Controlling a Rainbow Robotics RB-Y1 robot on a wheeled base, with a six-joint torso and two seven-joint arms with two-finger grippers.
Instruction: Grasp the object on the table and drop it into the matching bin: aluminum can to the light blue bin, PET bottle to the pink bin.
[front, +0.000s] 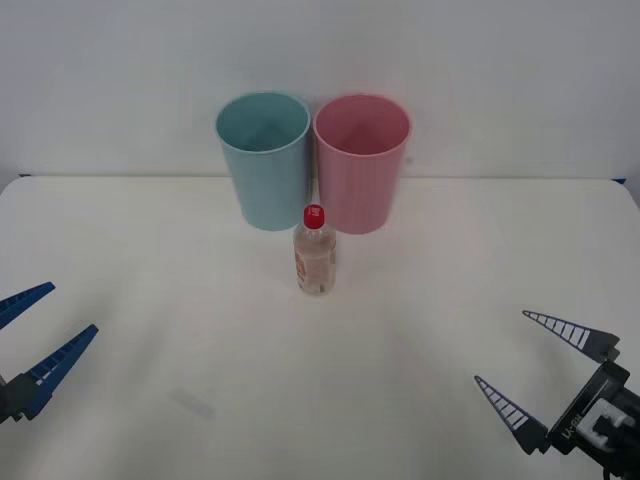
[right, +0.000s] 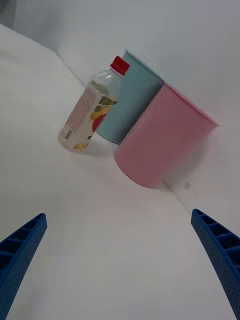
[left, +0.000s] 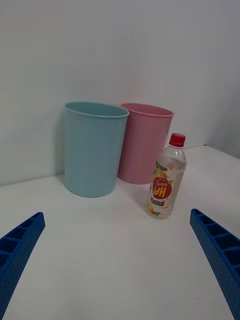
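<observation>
Grippers open, bottle waiting by the bins

We are holding our right gripper (front: 528, 378) low over the near right of the table (front: 150, 250), its blue ribbed fingers spread wide and gripping nothing. Our left gripper (front: 45, 320) is hovering at the near left edge, fingers likewise parted and empty. Between them and farther out, we are seeing the PET bottle (front: 314, 252) standing upright on the tabletop, red cap on. Just behind it the light blue bin (front: 264, 162) and the pink bin (front: 361, 165) are standing side by side, blue on the left.
</observation>
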